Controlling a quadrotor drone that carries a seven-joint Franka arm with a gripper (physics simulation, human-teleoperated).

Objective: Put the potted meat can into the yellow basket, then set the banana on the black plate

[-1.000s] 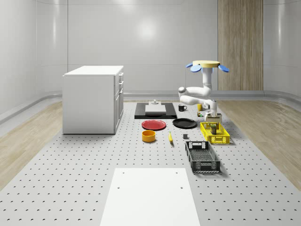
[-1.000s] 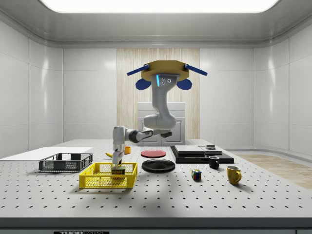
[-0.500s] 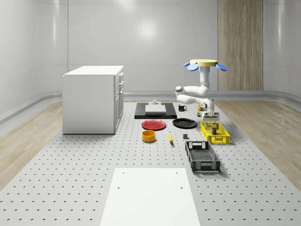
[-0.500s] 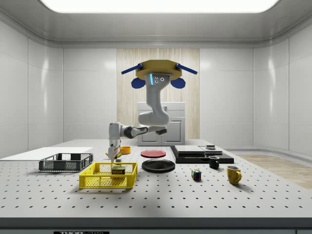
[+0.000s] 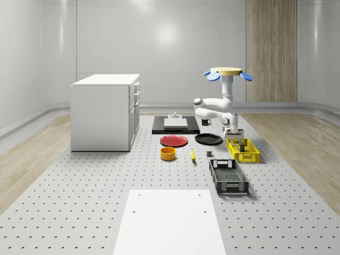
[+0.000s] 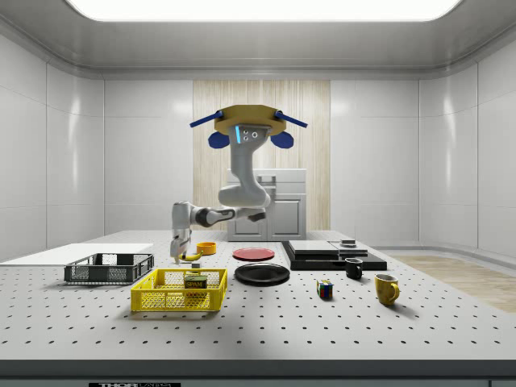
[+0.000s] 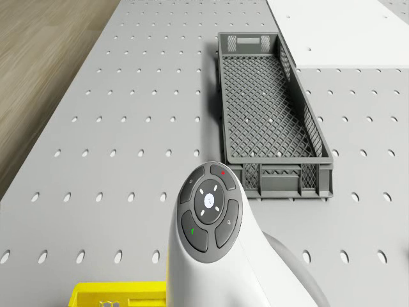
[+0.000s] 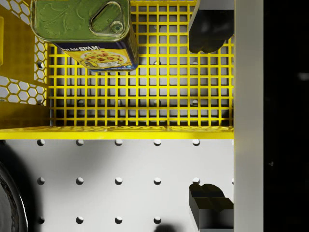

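Observation:
The potted meat can [image 8: 82, 31] lies inside the yellow basket [image 8: 116, 133], green lid up; it also shows as the can [image 6: 194, 283] in the basket [image 6: 165, 300] and the can [image 5: 240, 143] in the basket [image 5: 249, 156]. My gripper [image 8: 210, 118] is open and holds nothing, its fingers [image 8: 210, 29] spread over the basket's rim. The gripper [image 6: 176, 259] hangs above the basket's long side, clear of the can. The drone [image 6: 242, 129] hovers above the table behind the basket. The banana [image 5: 192, 154] lies on the table near the black plate [image 5: 208, 139].
A black crate [image 7: 268, 115] stands beyond the basket, with a white panel [image 7: 345, 32] past it. A red plate [image 5: 174, 141], an orange bowl [image 5: 168, 153] and a white cabinet [image 5: 106, 111] are to the whole-scene view's left. A cube [image 6: 324, 289] and two mugs [image 6: 386, 289] sit at the side view's right.
The gripper let go of the can, leaving it in the basket, and rose out. Drone and arm shifted toward the side view's left.

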